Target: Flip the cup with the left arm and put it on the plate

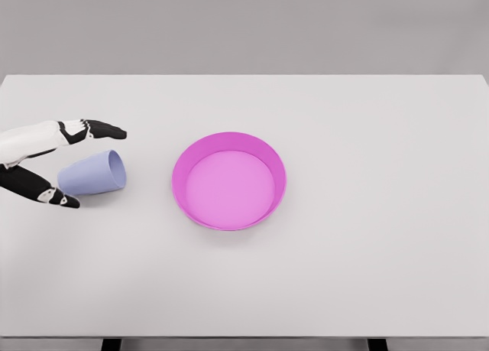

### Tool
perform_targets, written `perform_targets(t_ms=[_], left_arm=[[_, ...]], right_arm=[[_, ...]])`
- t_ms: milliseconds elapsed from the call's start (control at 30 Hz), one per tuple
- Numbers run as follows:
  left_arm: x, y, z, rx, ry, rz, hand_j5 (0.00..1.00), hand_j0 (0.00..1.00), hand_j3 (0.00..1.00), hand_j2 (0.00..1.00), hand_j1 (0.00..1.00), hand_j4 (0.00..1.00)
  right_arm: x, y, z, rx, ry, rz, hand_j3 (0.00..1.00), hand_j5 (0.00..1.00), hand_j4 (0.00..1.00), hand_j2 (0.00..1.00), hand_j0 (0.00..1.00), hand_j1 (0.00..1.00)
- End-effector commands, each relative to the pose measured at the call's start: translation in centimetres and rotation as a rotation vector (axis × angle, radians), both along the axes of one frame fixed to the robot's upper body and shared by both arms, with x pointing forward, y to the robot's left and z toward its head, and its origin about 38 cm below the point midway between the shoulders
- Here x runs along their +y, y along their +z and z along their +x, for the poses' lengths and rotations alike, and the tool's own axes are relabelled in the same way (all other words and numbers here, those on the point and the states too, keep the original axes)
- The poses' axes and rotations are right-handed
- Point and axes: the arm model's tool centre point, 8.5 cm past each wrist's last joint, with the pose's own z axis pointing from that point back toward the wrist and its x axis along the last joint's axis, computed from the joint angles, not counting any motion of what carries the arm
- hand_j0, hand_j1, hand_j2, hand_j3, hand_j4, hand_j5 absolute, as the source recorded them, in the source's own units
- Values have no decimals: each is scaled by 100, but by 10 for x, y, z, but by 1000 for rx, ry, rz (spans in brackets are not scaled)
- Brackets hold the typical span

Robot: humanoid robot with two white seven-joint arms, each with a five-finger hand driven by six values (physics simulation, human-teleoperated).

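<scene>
Cup: the pale blue cup (93, 172) lies on its side on the table (367, 274), left of the pink plate (229, 180) and clear of it, its open mouth turned toward the plate.
Left hand: the left hand (53, 162) comes in left of the plate and brackets the cup, fingers (95, 129) stretched over the far side and thumb (47, 193) along the near side; it is spread, not yet closed on anything, and whether any tip touches the cup wall I cannot tell.
Right hand: not to be seen.
Plate: a shallow round dish with a raised rim, nothing in it.
Step in hand: I judge this as the reach just before the grasp.
Doing it well: close fingers and thumb evenly on opposite walls near the cup's closed end, so the cup does not roll away; lift clear of the table before turning it upright, then carry it over the plate rim and set it down flat.
Risk: a lopsided squeeze may push the cup toward the plate.
</scene>
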Motion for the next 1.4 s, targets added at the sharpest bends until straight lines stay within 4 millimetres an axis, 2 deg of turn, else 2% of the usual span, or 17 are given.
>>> perform_targets(t_ms=[0, 167, 300, 467, 500, 567, 600, 667, 800, 900, 1133, 1200, 1367], left_arm=[[-3, 2, -2, 7, -8, -14, 100, 100, 100, 100, 100, 100], [-5, 4, 0, -2, -10, -28, 100, 100, 100, 100, 100, 100], [-12, -17, -2, 41, -9, -74, 100, 100, 100, 100, 100, 100], [-14, -3, 3, 11, 25, -183, 100, 100, 100, 100, 100, 100], [-9, -11, 11, 88, 125, -155, 100, 100, 100, 100, 100, 100], [-2, -21, 18, 151, 218, -102, 100, 100, 100, 100, 100, 100], [4, -31, 23, 180, 265, -96, 100, 100, 100, 100, 100, 100], [1, -61, 33, 197, 290, -103, 100, 100, 100, 100, 100, 100], [-1, -69, 32, 217, 291, -110, 100, 100, 100, 100, 100, 100], [-7, -94, 26, 303, 297, -69, 100, 100, 100, 100, 100, 100], [-5, -87, 30, 288, 307, -67, 100, 100, 100, 100, 100, 100], [12, -88, 37, 292, 366, -54, 100, 100, 100, 100, 100, 100], [23, -98, 42, 346, 458, -31, 100, 100, 100, 100, 100, 100]], right_arm=[[0, 0, 0, 0, 2, -4, 100, 100, 100, 100, 100, 100], [0, 0, -6, 10, -1, -4, 100, 100, 100, 100, 100, 100], [0, 0, -5, 9, 0, -4, 100, 100, 100, 100, 100, 100], [0, 0, -6, 9, 0, -4, 100, 100, 100, 100, 100, 100], [0, 0, -6, 9, 0, -4, 100, 100, 100, 100, 100, 100], [0, 0, -5, 7, -1, -4, 100, 100, 100, 100, 100, 100], [0, 0, -5, 9, 0, -4, 100, 100, 100, 100, 100, 100], [0, 0, -5, 7, 0, -4, 100, 100, 100, 100, 100, 100], [0, 0, -6, 10, 0, -4, 100, 100, 100, 100, 100, 100], [0, 0, -5, 7, 0, -4, 100, 100, 100, 100, 100, 100], [0, 0, -5, 7, -1, -4, 100, 100, 100, 100, 100, 100], [0, 0, -5, 7, 0, -4, 100, 100, 100, 100, 100, 100], [0, 0, -6, 9, 0, -4, 100, 100, 100, 100, 100, 100]])
